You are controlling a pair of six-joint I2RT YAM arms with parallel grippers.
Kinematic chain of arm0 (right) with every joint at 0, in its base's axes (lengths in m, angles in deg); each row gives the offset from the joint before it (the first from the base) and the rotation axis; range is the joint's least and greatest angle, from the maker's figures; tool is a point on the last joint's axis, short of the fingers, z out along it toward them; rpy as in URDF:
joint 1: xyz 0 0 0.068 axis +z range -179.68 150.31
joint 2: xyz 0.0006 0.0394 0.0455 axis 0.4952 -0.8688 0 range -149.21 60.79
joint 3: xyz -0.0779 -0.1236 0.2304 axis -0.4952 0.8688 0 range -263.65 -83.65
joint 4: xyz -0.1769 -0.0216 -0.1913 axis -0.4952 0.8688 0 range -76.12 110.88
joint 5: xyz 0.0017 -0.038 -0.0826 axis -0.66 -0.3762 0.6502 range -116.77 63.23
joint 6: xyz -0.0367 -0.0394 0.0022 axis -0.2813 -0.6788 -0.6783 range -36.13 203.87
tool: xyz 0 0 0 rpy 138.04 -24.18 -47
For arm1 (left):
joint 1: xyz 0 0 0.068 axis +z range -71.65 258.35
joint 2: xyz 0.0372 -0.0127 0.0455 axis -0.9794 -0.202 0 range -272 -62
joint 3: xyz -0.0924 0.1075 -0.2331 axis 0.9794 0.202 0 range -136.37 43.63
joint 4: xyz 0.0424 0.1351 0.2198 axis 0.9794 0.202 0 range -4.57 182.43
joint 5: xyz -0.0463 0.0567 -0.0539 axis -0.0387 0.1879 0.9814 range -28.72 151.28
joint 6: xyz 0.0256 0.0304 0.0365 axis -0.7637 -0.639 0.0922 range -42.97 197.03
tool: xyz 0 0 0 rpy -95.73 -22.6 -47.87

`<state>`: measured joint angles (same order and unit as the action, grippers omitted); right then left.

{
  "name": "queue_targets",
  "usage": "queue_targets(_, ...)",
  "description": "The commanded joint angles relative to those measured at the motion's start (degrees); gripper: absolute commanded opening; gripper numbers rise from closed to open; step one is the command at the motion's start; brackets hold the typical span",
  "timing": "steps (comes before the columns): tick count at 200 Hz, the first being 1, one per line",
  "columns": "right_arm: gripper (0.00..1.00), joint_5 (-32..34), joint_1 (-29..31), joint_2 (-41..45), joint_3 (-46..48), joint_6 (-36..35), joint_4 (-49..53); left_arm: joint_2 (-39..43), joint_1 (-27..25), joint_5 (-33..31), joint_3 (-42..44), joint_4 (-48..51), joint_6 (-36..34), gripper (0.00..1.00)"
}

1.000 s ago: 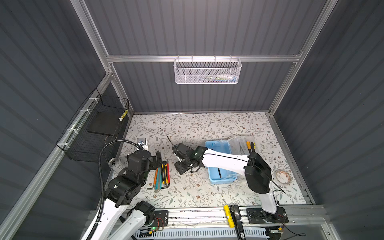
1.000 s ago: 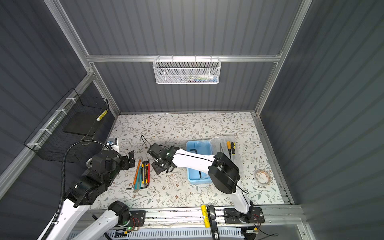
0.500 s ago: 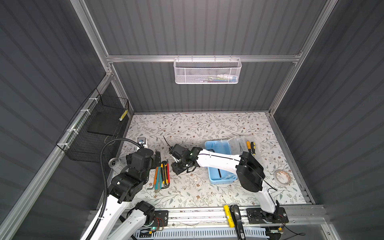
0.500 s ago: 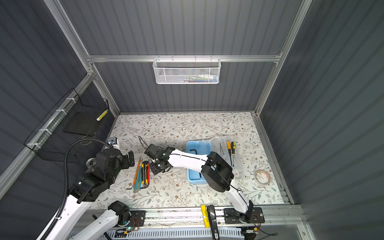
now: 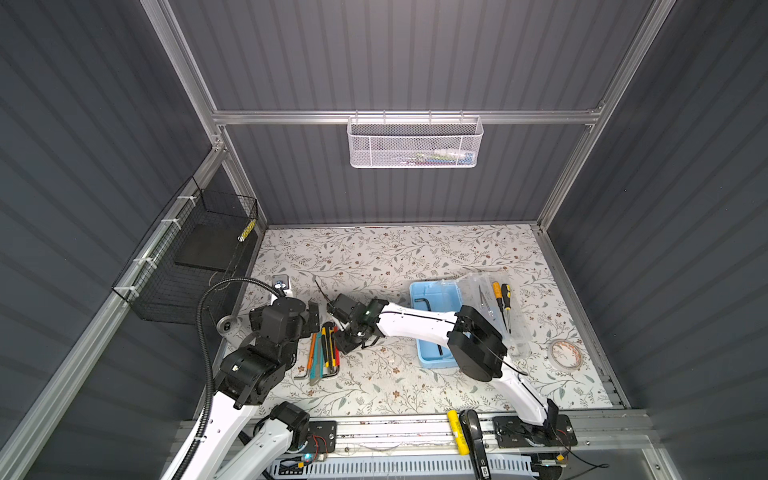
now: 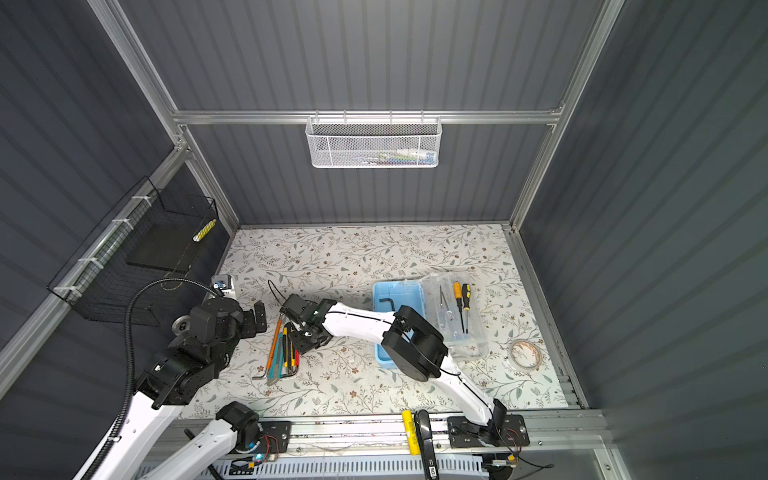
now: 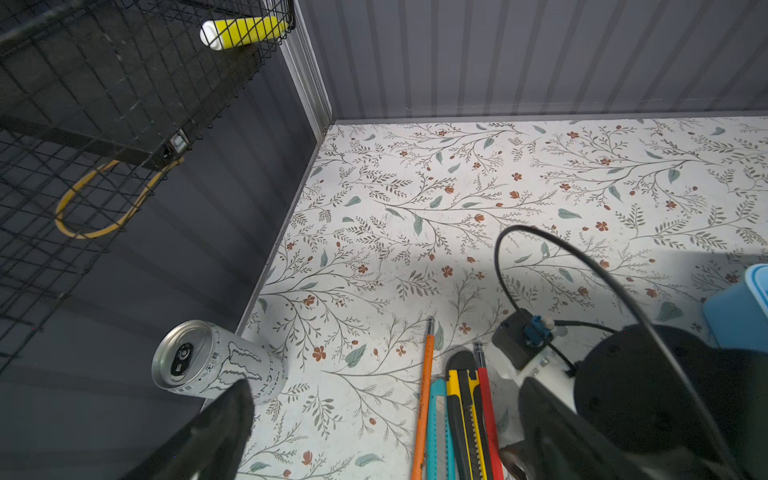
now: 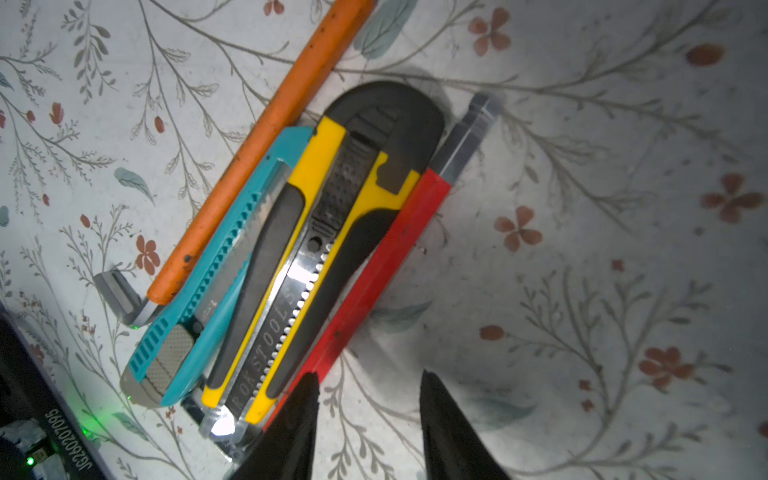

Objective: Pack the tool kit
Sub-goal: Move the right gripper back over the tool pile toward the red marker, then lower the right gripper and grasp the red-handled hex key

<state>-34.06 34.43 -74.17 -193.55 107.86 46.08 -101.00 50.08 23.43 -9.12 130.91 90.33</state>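
Observation:
The tool kit's light blue base (image 5: pixel 434 328) lies open in both top views, its clear lid (image 5: pixel 496 316) folded out to the right with two screwdrivers (image 5: pixel 502 301) on it. A black hex key (image 5: pixel 426 300) lies inside the base. To its left is a tight row of tools: an orange-sleeved hex key (image 8: pixel 266 145), a teal cutter (image 8: pixel 224 257), a yellow-black cutter (image 8: pixel 316 232) and a red-sleeved hex key (image 8: pixel 374 266). My right gripper (image 8: pixel 368 374) reaches across to that row, open. One fingertip (image 8: pixel 305 399) overlaps the red key's end, with bare table between the tips. My left gripper (image 7: pixel 384 390) stands wide open beside the row.
A silver drink can (image 7: pixel 216 361) stands at the table's left edge near my left gripper. A tape roll (image 5: pixel 564 353) lies at the right. A white mesh basket (image 5: pixel 415 143) hangs on the back wall and a black wire basket (image 5: pixel 195 249) on the left wall.
My right gripper has come down and slightly left from just right of the tool row, and its jaws have narrowed. The left arm has barely shifted.

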Motion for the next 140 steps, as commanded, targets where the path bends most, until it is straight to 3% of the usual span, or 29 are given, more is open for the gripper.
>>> queue_targets(1,0.41,0.1,0.2,-2.0,-2.6,-0.2,1.3,0.4,0.4,-1.1,-0.7,1.3,0.5,0.99)
queue_targets(60,0.36,1.2,0.4,-6.2,-6.3,0.1,4.1,0.1,0.4,-1.2,-0.8,1.4,0.2,0.99)
queue_targets(103,0.33,10.9,0.5,-6.9,-7.9,-2.6,11.3,0.6,0.4,-1.3,-0.7,1.3,0.2,0.99)
queue_targets(140,0.27,18.2,-0.3,-4.9,-3.6,-6.4,13.8,0.2,0.4,-0.9,-0.7,1.1,0.1,0.99)
